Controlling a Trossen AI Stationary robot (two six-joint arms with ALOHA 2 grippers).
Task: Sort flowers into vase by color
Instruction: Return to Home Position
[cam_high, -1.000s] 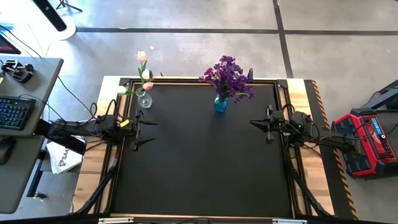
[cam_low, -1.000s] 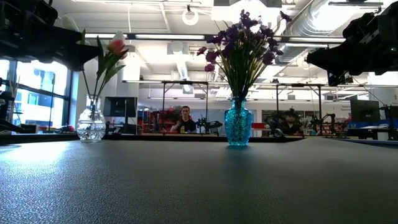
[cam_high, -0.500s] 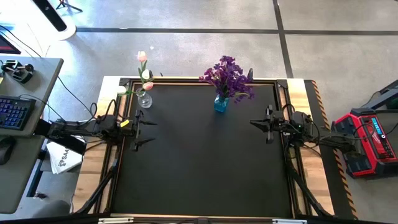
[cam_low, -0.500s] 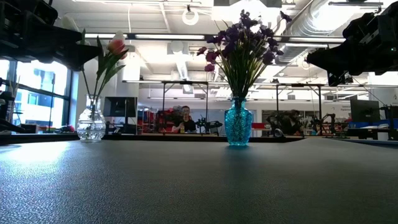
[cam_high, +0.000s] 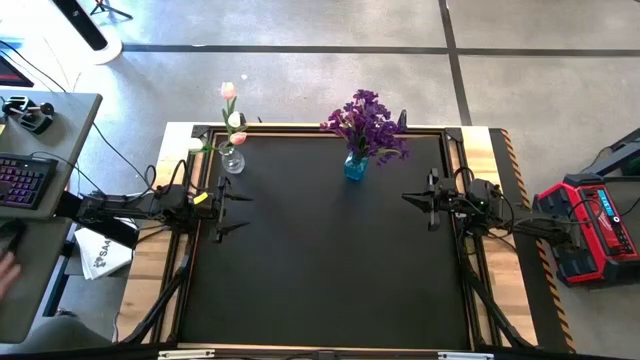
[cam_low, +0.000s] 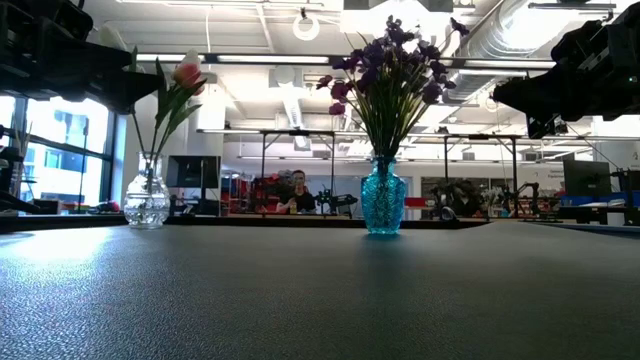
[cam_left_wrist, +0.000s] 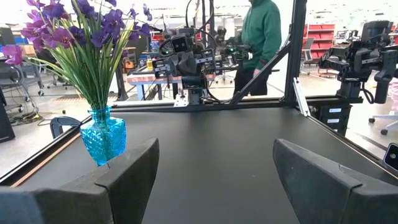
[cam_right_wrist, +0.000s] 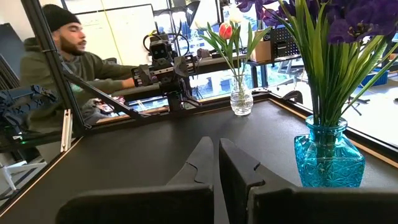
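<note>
Honestly, the sorting looks finished to me, so what's left is just parking the arms. The turquoise textured glass vase (cam_high: 354, 167) sits mid-way along the far edge of the black table top (cam_high: 330, 270) with all the purple clustered sprigs (cam_high: 366, 125) bunched in it. The clear round glass vase (cam_high: 232, 160) stands well to the left of the turquoise one, at the far-left corner, holding the pink tulips (cam_high: 228, 91) and white tulips (cam_high: 234, 119). I can't spot any loose stems on the mat.

For homing, my take: pull each arm straight back toward its own side, low and level, and never swing toward the far edge. Those tall stems lean out past the vase rims and both vases look top-heavy, so one brush could tip them. Go slow, no flourish.

Pose-wise, both arms look close to parked. The left gripper (cam_high: 240, 212) is on the near side of the turquoise vase and well left of it, arm stretched out low from the table's side, fingers spread wide with nothing between them. The right gripper (cam_right_wrist: 216, 144) mirrors it, near side and right of the turquoise vase, facing across the mat, fingers pressed together and empty. Both are well apart from the vases.
</note>
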